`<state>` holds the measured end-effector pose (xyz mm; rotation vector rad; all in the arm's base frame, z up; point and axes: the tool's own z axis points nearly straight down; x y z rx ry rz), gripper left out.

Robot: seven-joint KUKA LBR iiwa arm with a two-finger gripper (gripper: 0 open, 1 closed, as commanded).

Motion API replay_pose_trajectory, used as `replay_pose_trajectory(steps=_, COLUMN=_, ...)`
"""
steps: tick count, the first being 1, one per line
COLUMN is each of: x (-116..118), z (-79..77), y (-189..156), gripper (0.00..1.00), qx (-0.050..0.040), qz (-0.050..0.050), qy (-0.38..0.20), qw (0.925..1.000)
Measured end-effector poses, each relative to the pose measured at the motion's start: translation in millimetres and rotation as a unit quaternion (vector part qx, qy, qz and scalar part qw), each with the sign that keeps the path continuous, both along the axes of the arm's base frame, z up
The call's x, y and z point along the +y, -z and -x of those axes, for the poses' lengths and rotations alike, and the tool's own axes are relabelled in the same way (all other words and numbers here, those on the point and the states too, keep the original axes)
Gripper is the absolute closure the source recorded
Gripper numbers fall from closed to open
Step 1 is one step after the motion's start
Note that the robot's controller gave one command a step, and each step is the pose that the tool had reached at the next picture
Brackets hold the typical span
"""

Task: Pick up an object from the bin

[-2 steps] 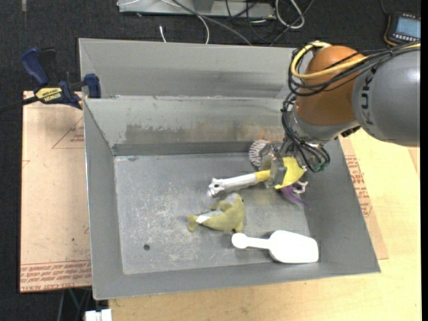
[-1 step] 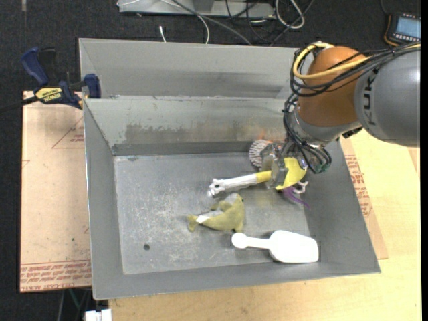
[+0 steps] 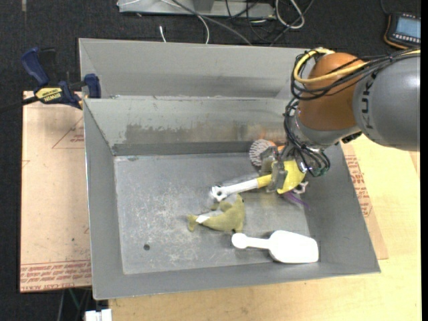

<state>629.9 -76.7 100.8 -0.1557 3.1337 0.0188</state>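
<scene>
White scoop (image 3: 281,247), olive toy animal

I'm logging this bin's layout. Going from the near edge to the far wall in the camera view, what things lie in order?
White scoop → olive toy animal → white-and-yellow tool → grey ribbed round thing. The gripper overlaps the tool's yellow end, so it is left out.

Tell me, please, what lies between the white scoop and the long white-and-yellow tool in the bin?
In the camera view, an olive-yellow soft toy animal lies between the white scoop and the white-and-yellow tool.
</scene>
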Motion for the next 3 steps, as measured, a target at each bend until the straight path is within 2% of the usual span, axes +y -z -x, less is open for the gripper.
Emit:
replay_pose_trajectory(steps=1, x=-3.2, z=26.0, y=-154.8, gripper=1.00, qx=-0.0038, qz=0.004, qy=0.005, qw=1.0000)
replay_pose_trajectory(steps=2, x=-3.3, z=26.0, y=-154.8, gripper=1.00, qx=-0.0038, qz=0.004, qy=0.006, qw=1.0000)
replay_pose_trajectory(steps=3, x=0.5, z=-13.7, y=-120.3, gripper=1.00, qx=-0.0071, qz=0.004, qy=-0.127, qw=0.9919)
